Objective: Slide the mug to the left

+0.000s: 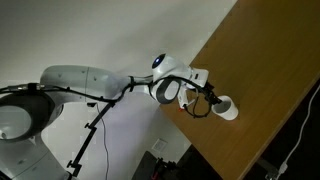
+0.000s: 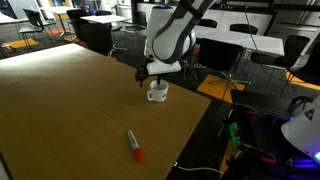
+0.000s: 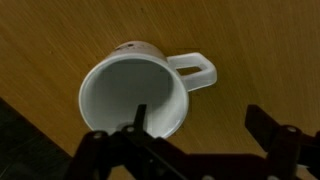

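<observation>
The white mug (image 3: pixel 128 88) stands upright on the wooden table (image 2: pixel 70 105), near the table's edge in both exterior views (image 1: pixel 227 109) (image 2: pixel 157 93). In the wrist view its handle (image 3: pixel 197 70) points right and its pale inside is empty. My gripper (image 3: pixel 200 120) is open and lowered over the mug. One finger reaches inside the rim and the other stands outside, to the right, so the mug's wall lies between them. The gripper also shows in both exterior views (image 1: pixel 207 100) (image 2: pixel 154 80), right above the mug.
A red-and-white pen (image 2: pixel 134 146) lies on the table nearer the camera. The table edge (image 2: pixel 200 110) runs close beside the mug, with dark floor beyond. Office chairs and desks (image 2: pixel 240 45) stand behind. The tabletop (image 1: pixel 265 60) stretches away from the mug.
</observation>
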Controlling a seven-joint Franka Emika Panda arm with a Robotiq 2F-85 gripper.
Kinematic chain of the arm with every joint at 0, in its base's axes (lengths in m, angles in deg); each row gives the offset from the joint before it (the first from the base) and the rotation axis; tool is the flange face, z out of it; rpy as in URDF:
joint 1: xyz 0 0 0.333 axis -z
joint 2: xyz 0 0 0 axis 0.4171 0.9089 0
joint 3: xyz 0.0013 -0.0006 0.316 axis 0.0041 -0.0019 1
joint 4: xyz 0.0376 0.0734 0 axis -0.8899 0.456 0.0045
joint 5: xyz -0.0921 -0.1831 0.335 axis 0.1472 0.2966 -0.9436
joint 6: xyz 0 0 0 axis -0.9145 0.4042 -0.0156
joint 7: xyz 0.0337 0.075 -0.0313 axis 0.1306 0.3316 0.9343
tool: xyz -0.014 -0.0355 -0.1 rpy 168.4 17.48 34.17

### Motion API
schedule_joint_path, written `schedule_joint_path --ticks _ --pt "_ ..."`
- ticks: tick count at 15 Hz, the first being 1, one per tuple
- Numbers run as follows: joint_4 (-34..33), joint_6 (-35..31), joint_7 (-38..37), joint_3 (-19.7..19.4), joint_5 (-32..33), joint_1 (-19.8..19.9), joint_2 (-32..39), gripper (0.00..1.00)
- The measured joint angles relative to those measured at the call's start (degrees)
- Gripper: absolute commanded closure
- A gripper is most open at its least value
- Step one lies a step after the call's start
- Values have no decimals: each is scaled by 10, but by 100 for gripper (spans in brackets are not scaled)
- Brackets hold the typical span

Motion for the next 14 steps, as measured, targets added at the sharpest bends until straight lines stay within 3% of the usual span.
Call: schedule_joint_path --ticks 8,9,10,12,14 --pt "-34 -9 -37 -22 -11 -14 45 0" --pt "-39 -9 -41 -24 -11 -16 50 7" --pt "-43 -9 -45 -25 -11 -17 55 22" --pt "-50 -9 -47 -26 -11 -18 63 41" --pt "-55 -8 -48 -26 -11 -18 68 51"
